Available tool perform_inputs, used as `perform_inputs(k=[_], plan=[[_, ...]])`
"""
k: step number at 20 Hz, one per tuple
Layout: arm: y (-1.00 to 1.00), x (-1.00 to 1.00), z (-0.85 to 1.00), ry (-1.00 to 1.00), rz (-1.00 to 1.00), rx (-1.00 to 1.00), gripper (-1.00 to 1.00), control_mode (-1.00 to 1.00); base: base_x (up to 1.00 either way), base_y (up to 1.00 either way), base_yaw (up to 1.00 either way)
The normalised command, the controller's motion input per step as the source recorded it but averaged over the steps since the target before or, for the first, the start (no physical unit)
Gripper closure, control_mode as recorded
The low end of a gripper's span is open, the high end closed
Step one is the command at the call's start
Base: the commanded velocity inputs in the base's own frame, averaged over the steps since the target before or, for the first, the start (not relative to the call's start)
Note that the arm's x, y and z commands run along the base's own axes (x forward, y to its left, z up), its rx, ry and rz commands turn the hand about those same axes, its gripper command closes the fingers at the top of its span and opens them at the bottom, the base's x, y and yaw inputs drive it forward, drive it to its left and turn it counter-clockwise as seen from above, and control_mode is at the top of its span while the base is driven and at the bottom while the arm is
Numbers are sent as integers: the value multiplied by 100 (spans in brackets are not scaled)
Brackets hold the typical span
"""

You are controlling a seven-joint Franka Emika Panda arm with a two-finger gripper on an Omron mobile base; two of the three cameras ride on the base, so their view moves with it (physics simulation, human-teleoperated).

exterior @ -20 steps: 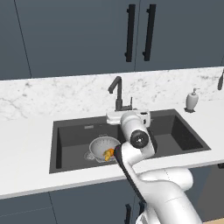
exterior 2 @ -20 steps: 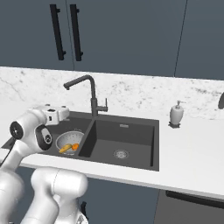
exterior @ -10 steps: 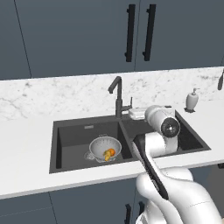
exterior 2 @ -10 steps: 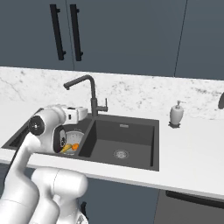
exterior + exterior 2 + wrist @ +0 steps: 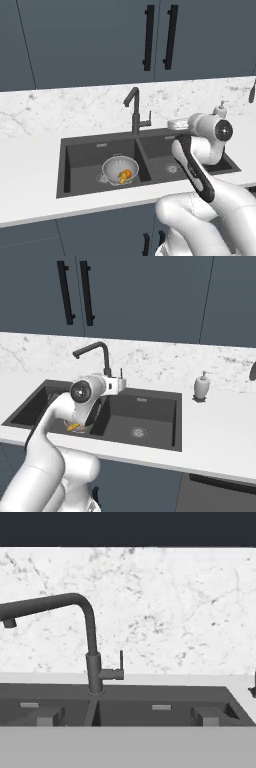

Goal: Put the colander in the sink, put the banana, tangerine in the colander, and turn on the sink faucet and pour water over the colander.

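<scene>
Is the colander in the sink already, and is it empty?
In, not empty: the colander sits in the left basin of the sink, holding the banana and tangerine.

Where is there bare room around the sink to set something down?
Free: the white counter left of the sink, and the stretch between sink and soap bottle. The right basin is bare. Crowded: the left basin, holding the colander with fruit.

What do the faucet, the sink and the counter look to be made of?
Faucet: likely metal, matte dark finish, thin bent tube without shine. Sink: dark charcoal, matte; could be composite or coated metal, with silvery drains. Counter: white stone, probably marble, judging by grey veins running up the backsplash.
</scene>
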Motion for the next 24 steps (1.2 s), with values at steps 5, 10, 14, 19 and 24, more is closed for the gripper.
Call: perform_inputs(k=[5, 10, 14, 19, 24], plan=[[-39, 43, -5, 11, 8, 3, -100, -100, 0, 0, 0], [-1, 33, -18, 13, 2, 0, -100, -100, 0, 0, 0], [0, 38, -25, 6, 0, 0, -100, -100, 0, 0, 0], [0, 47, -46, 0, 0, 0, -100, -100, 0, 0, 0], [0, 38, -60, -2, 0, 0, -100, -100, 0, 0, 0]])
